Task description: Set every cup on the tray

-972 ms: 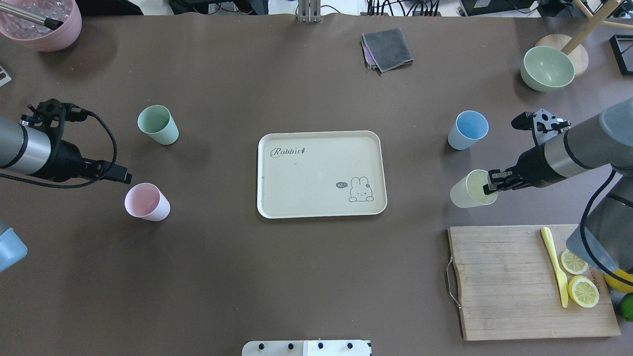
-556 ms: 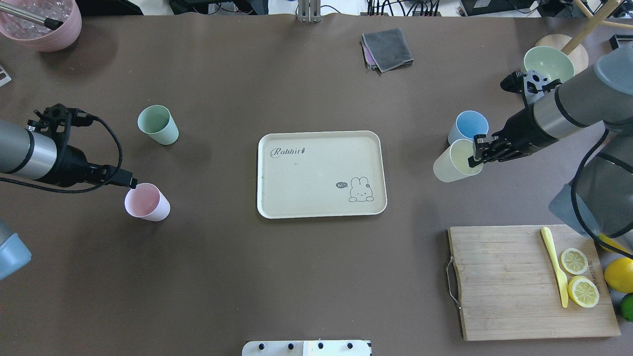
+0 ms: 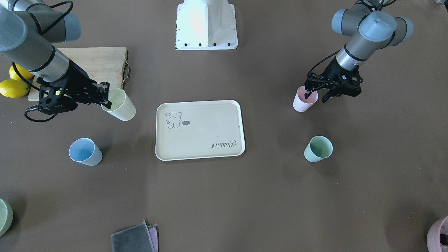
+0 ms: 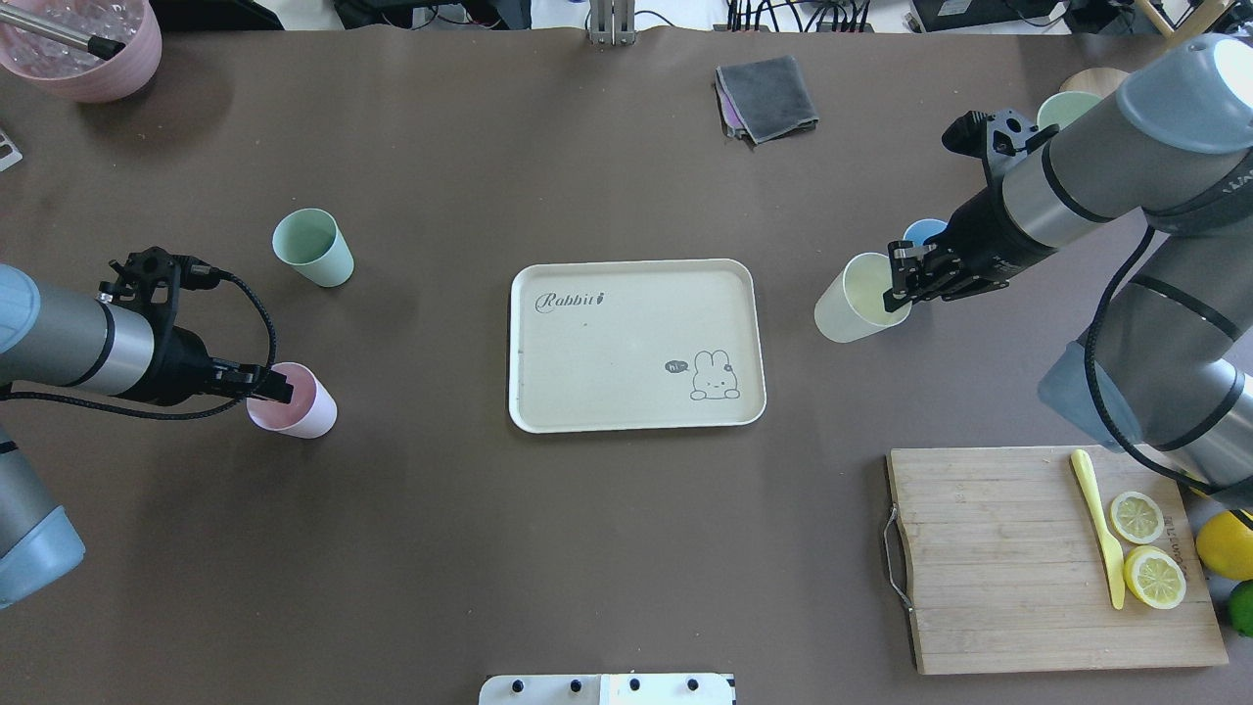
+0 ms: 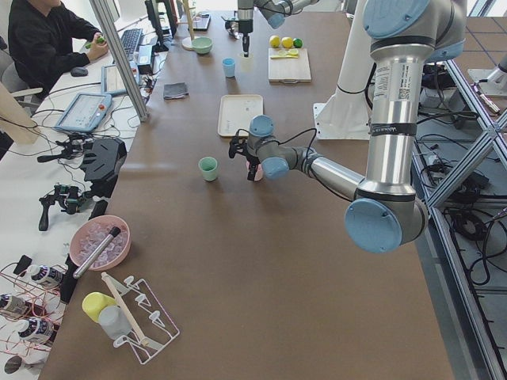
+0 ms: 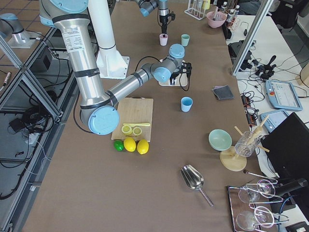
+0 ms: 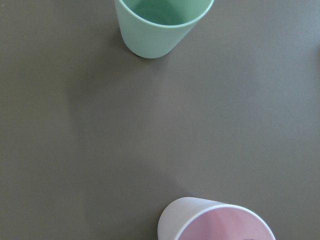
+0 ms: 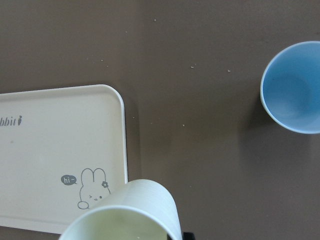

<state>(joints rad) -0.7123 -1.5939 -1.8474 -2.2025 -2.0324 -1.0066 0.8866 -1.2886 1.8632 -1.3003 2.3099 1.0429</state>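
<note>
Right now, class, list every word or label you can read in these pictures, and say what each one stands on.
"Rabbit": script on the tray.
"hi-": in the speech bubble beside the tray's rabbit drawing.
Mark at the edge of the cutting board: too blurred to read.
Sticker on the left arm: too small to read.

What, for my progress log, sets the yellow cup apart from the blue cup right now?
The yellow cup is gripped at its rim by the right gripper; the blue cup is untouched. The yellow cup is tilted; the blue cup stands upright on the table. The yellow cup is nearer the tray than the blue cup. Both are handleless, empty and off the tray.
</note>
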